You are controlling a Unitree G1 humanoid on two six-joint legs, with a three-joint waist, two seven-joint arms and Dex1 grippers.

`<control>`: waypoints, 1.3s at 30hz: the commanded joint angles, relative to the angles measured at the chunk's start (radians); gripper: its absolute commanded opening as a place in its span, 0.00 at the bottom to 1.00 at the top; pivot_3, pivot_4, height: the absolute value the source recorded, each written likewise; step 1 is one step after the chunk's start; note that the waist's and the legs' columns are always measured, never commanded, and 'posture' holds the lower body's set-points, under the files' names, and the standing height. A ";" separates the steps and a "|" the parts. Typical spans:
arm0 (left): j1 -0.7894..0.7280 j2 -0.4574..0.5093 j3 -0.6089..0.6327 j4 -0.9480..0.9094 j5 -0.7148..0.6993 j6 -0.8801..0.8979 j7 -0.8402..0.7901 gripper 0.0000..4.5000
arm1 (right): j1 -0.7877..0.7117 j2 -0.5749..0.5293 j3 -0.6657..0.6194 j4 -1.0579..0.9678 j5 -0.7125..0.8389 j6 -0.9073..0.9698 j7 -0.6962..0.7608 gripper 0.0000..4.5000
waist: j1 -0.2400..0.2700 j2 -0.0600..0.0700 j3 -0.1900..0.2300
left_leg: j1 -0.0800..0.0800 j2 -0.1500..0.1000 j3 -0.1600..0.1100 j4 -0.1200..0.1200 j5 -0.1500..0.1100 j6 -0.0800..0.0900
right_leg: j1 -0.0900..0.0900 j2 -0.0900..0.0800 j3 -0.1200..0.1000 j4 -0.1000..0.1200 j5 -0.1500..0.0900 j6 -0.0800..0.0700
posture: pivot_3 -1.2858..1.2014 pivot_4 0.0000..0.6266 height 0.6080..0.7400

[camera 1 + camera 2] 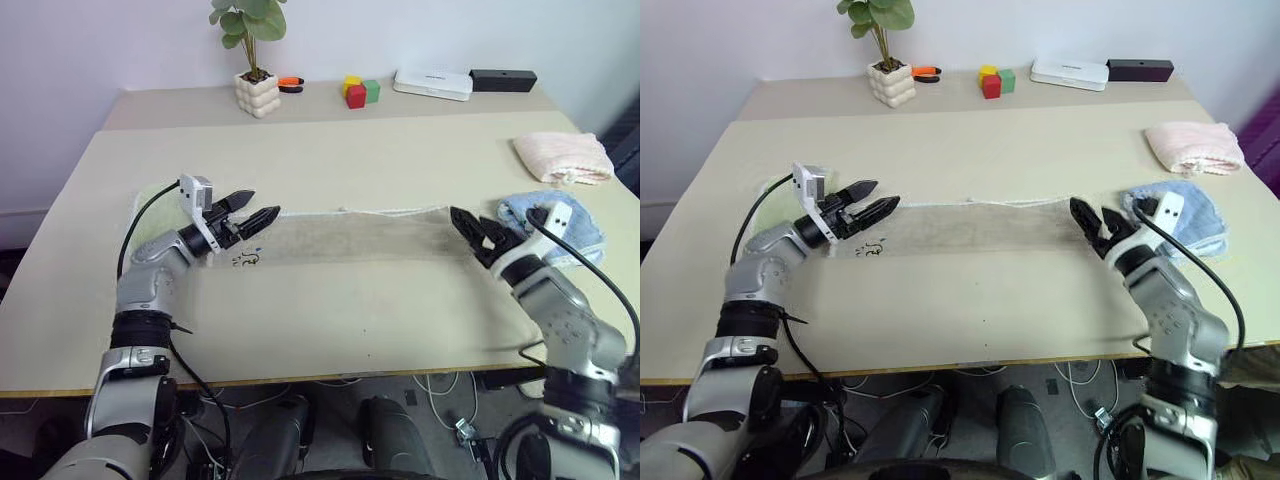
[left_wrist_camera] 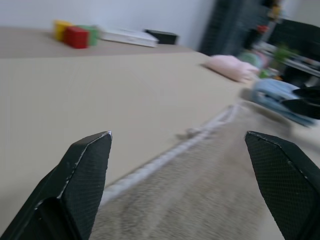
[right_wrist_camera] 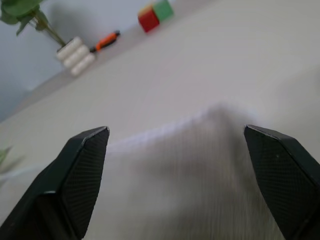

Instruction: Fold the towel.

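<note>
While splayed empty, left hand [image 1: 253,209], right hand [image 1: 470,228], flanking towel [image 1: 355,236]

Beige towel [image 1: 350,238] with whitish trim; pink towel [image 1: 563,157]; red block [image 1: 356,96].

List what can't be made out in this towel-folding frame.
- Dark embroidered mark on the towel: too small to read, head views.
- Towel's far-left corner: hidden behind the left gripper.
- Blue cloth: partly covered by the right gripper and its wrist.
- Towel weave: blurred, left wrist view.
</note>
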State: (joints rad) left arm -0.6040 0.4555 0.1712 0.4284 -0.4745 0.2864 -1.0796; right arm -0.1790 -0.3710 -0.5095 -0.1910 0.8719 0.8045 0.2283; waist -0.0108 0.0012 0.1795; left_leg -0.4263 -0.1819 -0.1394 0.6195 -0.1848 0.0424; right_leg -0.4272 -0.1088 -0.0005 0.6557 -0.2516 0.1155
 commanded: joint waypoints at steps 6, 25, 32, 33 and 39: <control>-0.053 0.066 -0.011 -0.026 -0.049 0.044 -0.191 1.00 | 0.080 0.066 -0.105 -0.154 0.175 0.062 -0.245 1.00 | 0.001 0.000 0.000 | 0.000 0.000 0.000 -0.001 -0.001 -0.002 | 0.000 0.000 0.000 -0.001 0.000 0.000 | 0.52 0.24 1.00; 0.019 0.088 -0.002 -0.167 -0.066 0.042 -0.184 1.00 | -0.048 0.148 -0.025 0.080 0.121 -0.038 -0.325 0.95 | -0.001 0.000 0.000 | 0.001 0.001 0.000 -0.003 0.000 0.000 | 0.001 0.000 0.000 -0.004 0.000 0.000 | 0.52 0.24 1.00; 0.034 0.096 0.000 -0.181 -0.067 0.032 -0.158 1.00 | -0.097 0.168 -0.013 0.134 0.107 -0.064 -0.328 0.27 | -0.005 -0.001 -0.001 | 0.002 0.002 0.000 -0.005 0.001 -0.001 | 0.001 0.002 0.000 -0.004 0.000 -0.001 | 0.52 0.24 1.00; 0.035 0.097 0.000 -0.183 -0.068 0.033 -0.157 1.00 | -0.104 0.164 -0.017 0.138 0.103 -0.068 -0.329 0.16 | -0.004 -0.001 -0.001 | 0.002 0.002 0.000 -0.005 0.001 -0.001 | 0.001 0.002 0.001 -0.005 0.001 -0.002 | 0.52 0.24 1.00; 0.029 0.100 -0.002 -0.169 -0.065 0.019 -0.157 1.00 | -0.099 0.061 -0.056 0.122 0.077 -0.071 -0.301 0.02 | 0.007 -0.001 -0.001 | 0.002 0.003 0.000 -0.005 0.001 -0.001 | 0.000 0.003 0.001 -0.007 0.002 -0.002 | 0.52 0.24 1.00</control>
State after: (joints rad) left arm -0.5629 0.5419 0.1422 0.2772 -0.5245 0.3228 -1.2354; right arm -0.2793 -0.2806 -0.5288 -0.0500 0.9505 0.7388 -0.0873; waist -0.0041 0.0006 0.1786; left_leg -0.4243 -0.1794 -0.1394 0.6148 -0.1838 0.0412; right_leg -0.4268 -0.1057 0.0001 0.6486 -0.2501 0.1133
